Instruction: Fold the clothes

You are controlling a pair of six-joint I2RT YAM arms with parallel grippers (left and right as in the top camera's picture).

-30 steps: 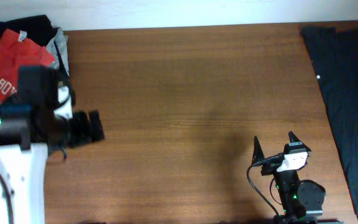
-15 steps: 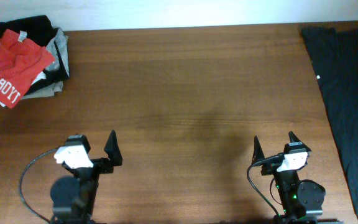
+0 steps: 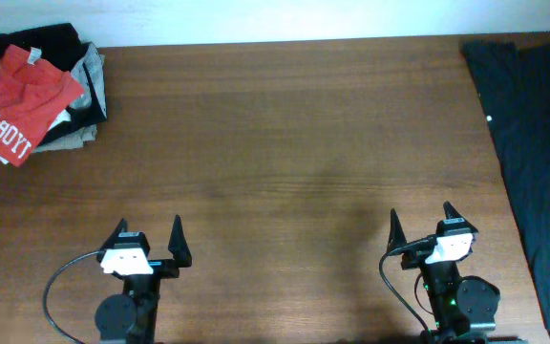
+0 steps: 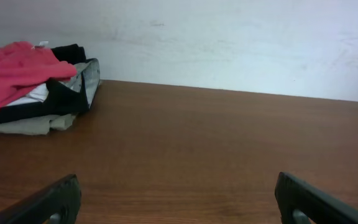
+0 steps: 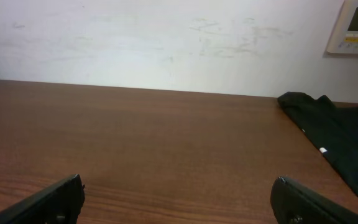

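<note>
A pile of clothes (image 3: 36,91) lies at the table's far left corner: a red printed shirt (image 3: 17,96) on top of black and grey garments. It also shows in the left wrist view (image 4: 33,84). A dark navy garment (image 3: 533,143) is spread along the right edge and shows in the right wrist view (image 5: 334,134). My left gripper (image 3: 147,236) is open and empty near the front left. My right gripper (image 3: 420,223) is open and empty near the front right. Both wrist views show wide-apart fingers over bare wood (image 4: 179,202) (image 5: 176,202).
The brown wooden table (image 3: 285,143) runs up to a white wall (image 4: 229,43) at the back. A white wall control panel (image 5: 356,28) hangs at the back right.
The left arm has drawn back from the clothes pile to the front left edge and now hovers above the table with its gripper pointing to the wall. The right arm has not moved.
</note>
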